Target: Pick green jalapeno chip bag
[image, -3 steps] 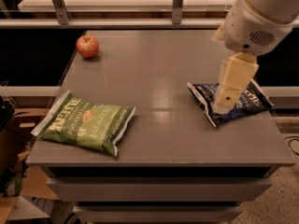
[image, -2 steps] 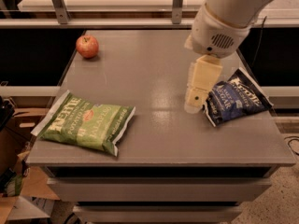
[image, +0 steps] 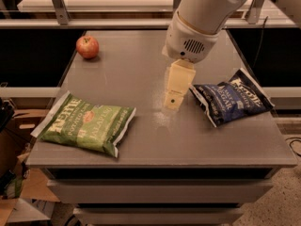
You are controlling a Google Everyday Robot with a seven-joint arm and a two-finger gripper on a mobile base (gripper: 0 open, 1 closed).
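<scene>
Approach step: the gripper [image: 173,98] hangs just left of the blue bag [image: 231,102] (apart or together, I cannot tell). Next it must cross left and nearer, over the green bag [image: 87,124].

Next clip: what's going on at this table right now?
A one-armed robot is working over a grey table. Its gripper hangs low near the middle of the tabletop, close beside the left end of a dark blue chip bag. The green jalapeno chip bag, the one to be picked, lies flat at the front left, apart from the gripper and not yet grasped. A red apple sits at the back left.
</scene>
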